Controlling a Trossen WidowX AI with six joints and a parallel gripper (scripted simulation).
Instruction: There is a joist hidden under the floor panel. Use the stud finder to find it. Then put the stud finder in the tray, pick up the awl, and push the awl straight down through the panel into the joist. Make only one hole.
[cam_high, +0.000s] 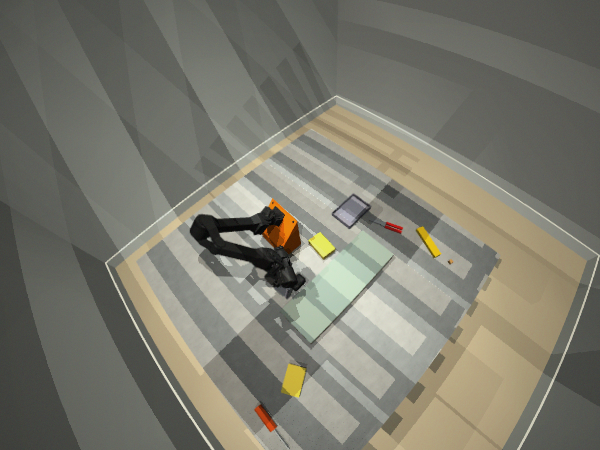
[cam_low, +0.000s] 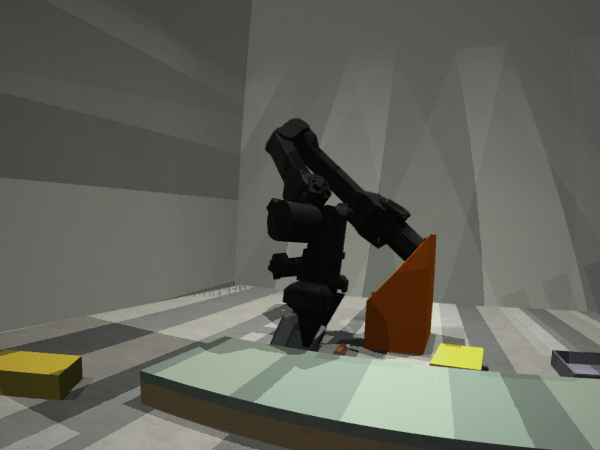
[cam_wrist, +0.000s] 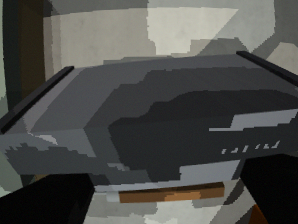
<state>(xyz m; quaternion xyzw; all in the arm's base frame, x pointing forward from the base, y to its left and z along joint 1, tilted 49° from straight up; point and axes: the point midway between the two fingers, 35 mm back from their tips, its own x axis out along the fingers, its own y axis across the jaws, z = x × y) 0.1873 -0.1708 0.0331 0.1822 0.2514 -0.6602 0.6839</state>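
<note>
One arm, bent low beside the pale green floor panel (cam_high: 345, 285) (cam_low: 400, 390) (cam_wrist: 2, 115). Fingers (cam_high: 290, 290) (cam_low: 307, 343) clenched on the grey stud finder (cam_high: 285, 293) (cam_low: 285, 332) (cam_wrist: 190, 110), which sits tilted, just off the panel's long edge on the arm's side. Small brown bar (cam_low: 341, 349) (cam_wrist: 172, 193) near it. Dark-rimmed tray (cam_high: 351, 211) (cam_low: 580, 370) well apart from the stud finder, on the surface (cam_high: 345, 420) (cam_low: 120, 430) (cam_wrist: 100, 35) past the panel's far end. Red-handled tool (cam_high: 393, 228) beside the tray, thin shaft pointing toward it. Yellow block (cam_high: 321, 245) (cam_low: 457, 356) between orange wedge (cam_high: 282, 232) (cam_low: 400, 310) (cam_wrist: 256, 215) and panel.
</note>
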